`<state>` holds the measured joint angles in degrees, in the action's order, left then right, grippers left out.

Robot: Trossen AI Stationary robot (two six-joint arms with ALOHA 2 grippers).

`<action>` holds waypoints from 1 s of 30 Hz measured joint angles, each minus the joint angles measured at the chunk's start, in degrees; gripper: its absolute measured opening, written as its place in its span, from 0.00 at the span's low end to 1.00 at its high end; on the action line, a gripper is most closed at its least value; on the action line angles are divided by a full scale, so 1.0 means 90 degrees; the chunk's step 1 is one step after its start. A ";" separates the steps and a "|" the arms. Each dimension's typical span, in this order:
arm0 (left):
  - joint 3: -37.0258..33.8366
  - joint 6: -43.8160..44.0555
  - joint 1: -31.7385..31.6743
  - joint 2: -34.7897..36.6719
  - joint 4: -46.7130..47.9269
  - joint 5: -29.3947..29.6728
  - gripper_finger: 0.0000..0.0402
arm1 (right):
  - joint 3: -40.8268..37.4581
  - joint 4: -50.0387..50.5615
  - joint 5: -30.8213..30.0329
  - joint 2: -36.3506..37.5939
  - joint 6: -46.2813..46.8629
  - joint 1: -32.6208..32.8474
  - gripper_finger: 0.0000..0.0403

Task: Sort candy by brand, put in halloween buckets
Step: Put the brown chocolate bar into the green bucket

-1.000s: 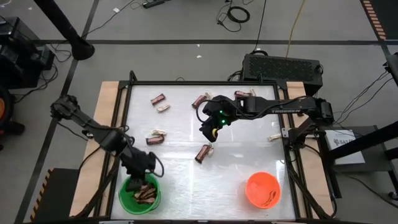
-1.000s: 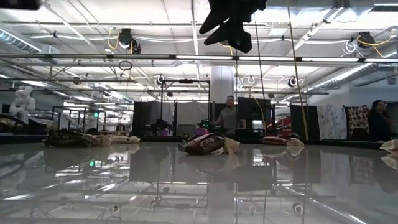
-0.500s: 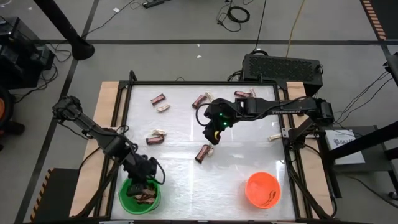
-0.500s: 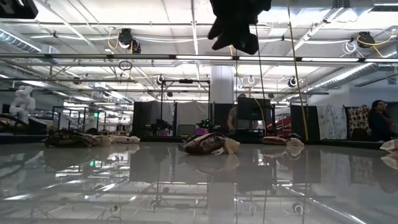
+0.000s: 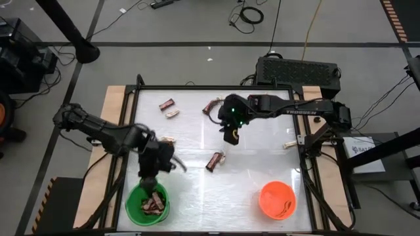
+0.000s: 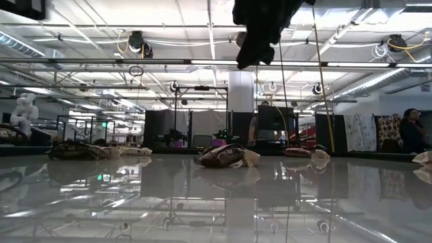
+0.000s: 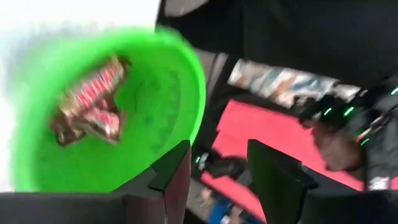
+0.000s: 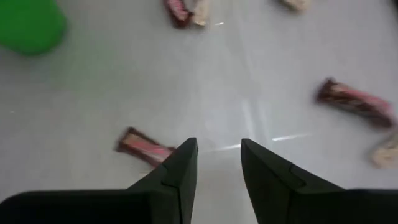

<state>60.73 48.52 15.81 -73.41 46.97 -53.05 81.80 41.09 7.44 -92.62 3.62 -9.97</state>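
Observation:
The green bucket stands at the near left with several dark reddish candy bars in it. My left gripper hangs open just above its far rim, nothing between the fingers. The orange bucket stands at the near right. My right gripper hovers open over the table's middle, empty. A dark bar beside a pale one lies just nearer than it. More candy lies loose: dark, tan, dark, tan.
A dark-and-tan pair lies near the left arm, and another bar under the right arm at the far edge. The glossy white tabletop between the two buckets is bare. A black frame rims the table.
My left hand has stayed over the green bucket and has turned. My right gripper has rolled about its own axis and shifted a little toward the far right.

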 joint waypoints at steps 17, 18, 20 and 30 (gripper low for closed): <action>0.0013 -0.4728 -0.4464 -0.0086 -0.0075 0.5391 0.41 | 0.0000 -0.0205 0.0017 -0.0320 0.0079 -0.1761 0.29; 0.0015 -0.5083 -0.4690 -0.0175 -0.0176 0.5871 0.41 | 0.0002 -0.0317 0.0017 -0.0359 0.0319 -0.1811 0.29; 0.0015 -0.5430 -0.5171 -0.0428 -0.0343 0.6233 0.41 | 0.0002 -0.0347 0.0016 -0.0443 0.0822 -0.1879 0.29; 0.0005 -0.5597 -0.6450 -0.1849 -0.0329 0.6196 0.41 | 0.0002 -0.0508 0.0049 -0.0846 0.2234 -0.1870 0.29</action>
<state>60.77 -1.85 -42.23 -90.05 44.01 2.71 81.82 36.53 7.89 -100.23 23.73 -26.80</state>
